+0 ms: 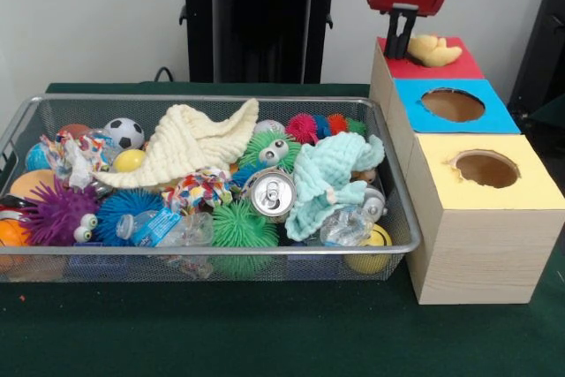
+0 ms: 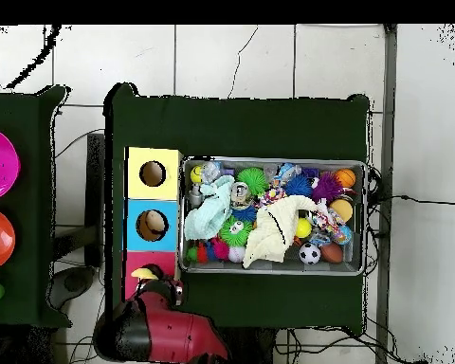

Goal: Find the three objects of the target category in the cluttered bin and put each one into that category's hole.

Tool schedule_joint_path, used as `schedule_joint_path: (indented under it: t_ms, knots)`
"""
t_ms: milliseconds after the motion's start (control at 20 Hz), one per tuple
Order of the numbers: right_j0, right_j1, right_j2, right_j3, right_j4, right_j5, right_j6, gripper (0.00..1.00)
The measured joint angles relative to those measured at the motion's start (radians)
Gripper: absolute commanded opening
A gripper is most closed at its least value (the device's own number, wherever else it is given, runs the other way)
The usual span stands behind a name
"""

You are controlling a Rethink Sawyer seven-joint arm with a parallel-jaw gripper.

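The wire-mesh bin (image 1: pixel 212 97) is full of clutter; it also shows in the overhead view (image 2: pixel 274 160). A yellow and orange plush animal (image 1: pixel 433 50) lies on the red top of the far wooden box (image 1: pixel 459 65), over its hole; from above the plush (image 2: pixel 144 274) sits on the red box (image 2: pixel 136 261). My gripper (image 1: pixel 399 41) hangs just left of the plush, close to it, and shows in the overhead view (image 2: pixel 160 289) over the red box. No brown or tiger-striped plush shows plainly; cloths cover much of the bin.
The blue-topped box (image 1: pixel 490 116) and the yellow-topped box (image 1: pixel 530 196) stand in front of the red one. In the bin lie a cream cloth (image 1: pixel 190 143), a teal cloth (image 1: pixel 322 183), a can (image 1: pixel 271 193), a soccer ball (image 1: pixel 124 132), a rope toy (image 1: pixel 199 187) and spiky balls.
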Motion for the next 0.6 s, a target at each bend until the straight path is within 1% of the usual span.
schedule_joint_path:
  t_ms: [350,600]
  knots:
    - [0.009,-0.005,0.001,0.031,-0.003,-0.074,0.000,0.00]
    - [0.011,-0.006,0.001,0.035,-0.003,-0.081,0.000,0.00]
